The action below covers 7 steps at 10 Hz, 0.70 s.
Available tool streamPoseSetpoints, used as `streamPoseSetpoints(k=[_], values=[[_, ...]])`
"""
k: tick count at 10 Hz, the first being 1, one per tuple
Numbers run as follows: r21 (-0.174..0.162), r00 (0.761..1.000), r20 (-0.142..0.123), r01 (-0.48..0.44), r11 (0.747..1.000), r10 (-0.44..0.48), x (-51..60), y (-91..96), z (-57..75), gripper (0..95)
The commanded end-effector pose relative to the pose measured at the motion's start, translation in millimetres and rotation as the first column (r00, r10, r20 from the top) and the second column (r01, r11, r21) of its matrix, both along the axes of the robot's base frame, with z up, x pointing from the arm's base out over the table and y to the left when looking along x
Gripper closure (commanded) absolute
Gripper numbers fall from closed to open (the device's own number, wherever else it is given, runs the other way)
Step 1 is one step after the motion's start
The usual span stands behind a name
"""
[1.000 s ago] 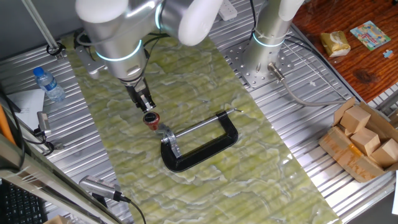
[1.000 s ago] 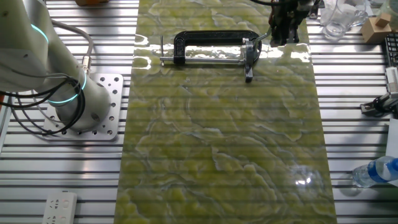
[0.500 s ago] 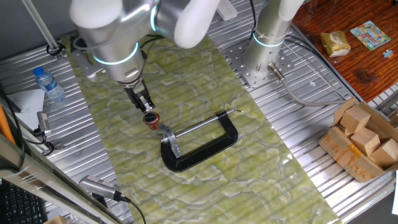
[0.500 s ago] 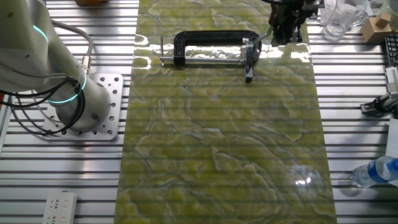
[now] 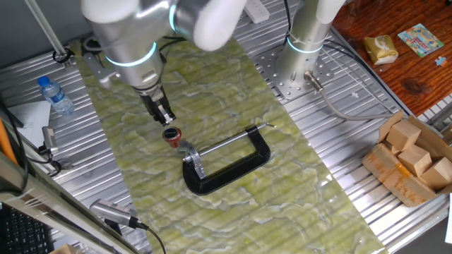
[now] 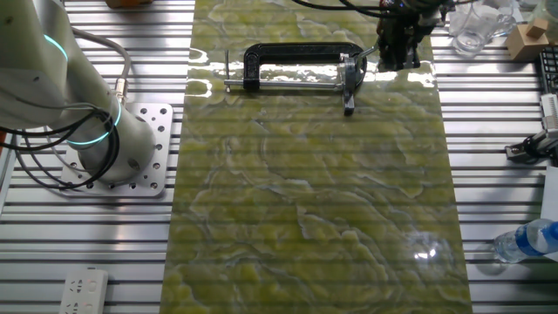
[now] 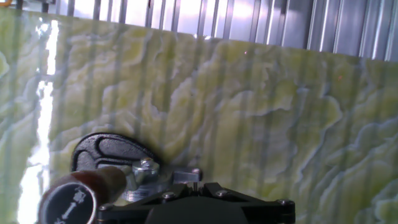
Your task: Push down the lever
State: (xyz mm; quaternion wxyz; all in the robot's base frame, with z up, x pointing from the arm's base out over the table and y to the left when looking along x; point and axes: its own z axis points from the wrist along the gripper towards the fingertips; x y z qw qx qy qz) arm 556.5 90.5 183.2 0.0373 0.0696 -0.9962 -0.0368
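The lever (image 5: 173,135) is a short silvery arm with a red knob, joined to the black C-clamp (image 5: 233,173), which lies flat on the green mat. My gripper (image 5: 164,118) is shut and empty, its tip just above and to the upper left of the knob, not visibly touching it. In the other fixed view the gripper (image 6: 397,59) stands at the clamp's right end, beside the lever (image 6: 362,59). In the hand view the knob (image 7: 78,200) sits at the lower left of the shut gripper (image 7: 194,185).
The green marbled mat (image 5: 233,92) lies on a ribbed metal table. A water bottle (image 5: 55,95) stands at the left. A box of wooden blocks (image 5: 413,159) is at the right. A second arm's base (image 5: 307,42) is at the back. Glass cups (image 6: 475,26) stand near the gripper.
My arm has shifted slightly but the gripper tip has hardly moved. The lever and clamp have not moved.
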Motion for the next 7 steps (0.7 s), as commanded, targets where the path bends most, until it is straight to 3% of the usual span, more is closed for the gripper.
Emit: streamPoseSetpoints(k=[1, 7], values=[[-0.004, 1.000, -0.008, 0.009, 1.000, -0.009, -1.8, 0.3, 1.3, 95.0], [0.035, 1.000, -0.022, -0.017, 0.999, 0.017, -4.5, -0.4, 8.9, 95.0]])
